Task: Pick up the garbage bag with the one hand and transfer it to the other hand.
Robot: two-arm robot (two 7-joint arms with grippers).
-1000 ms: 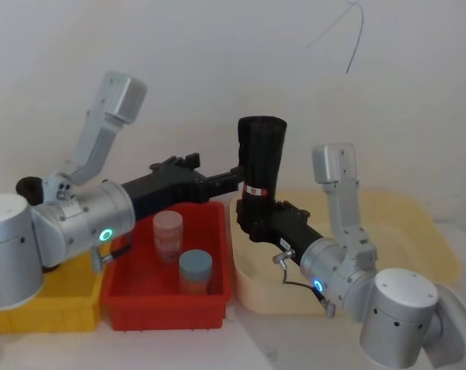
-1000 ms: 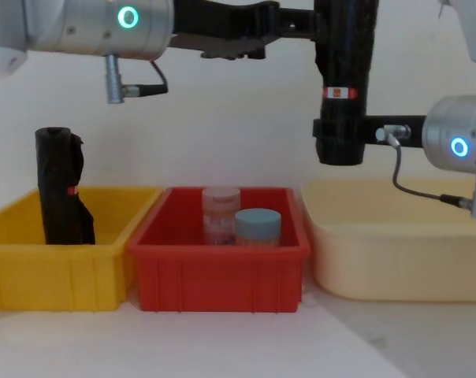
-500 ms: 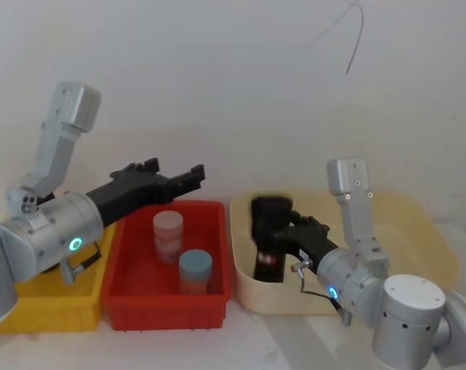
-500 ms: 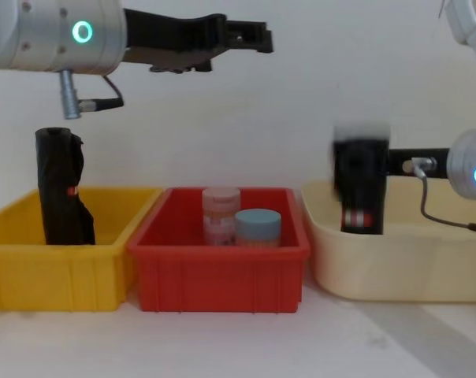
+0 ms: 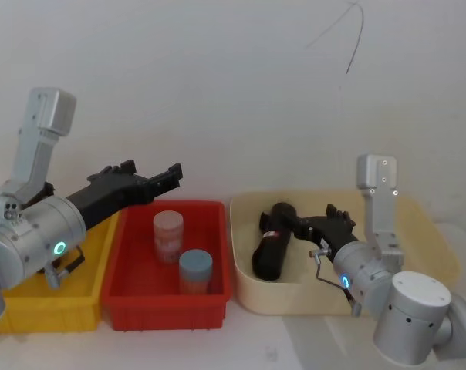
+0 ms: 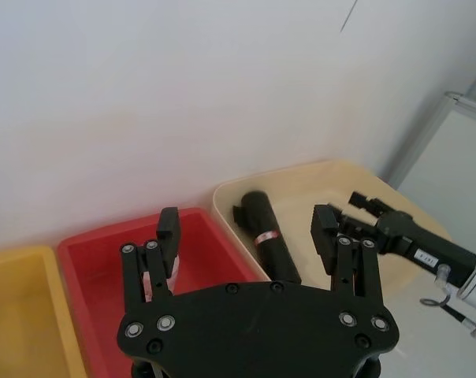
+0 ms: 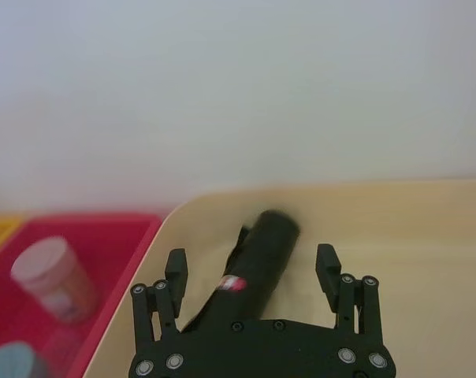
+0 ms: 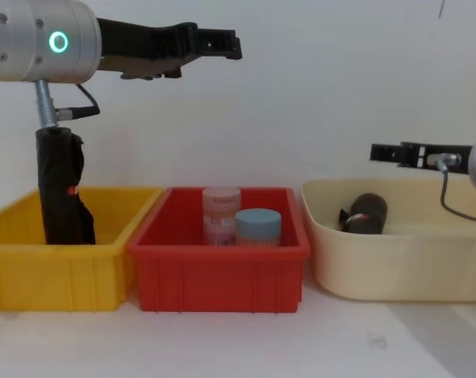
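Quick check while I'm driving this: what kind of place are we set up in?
Most likely a robot test bench, not a home: a bare white wall, a row of plastic bins (yellow bin, red bin, cream bin), and the left gripper and right gripper hanging open above them.

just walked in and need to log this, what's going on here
Neither arm holds anything. The garbage bag lies on its side in the beige tub. The right pincer, open, hovers just above it without touching. The left pincer, open too, is up in the air above the red bin. Another black roll stands upright in the yellow bin.
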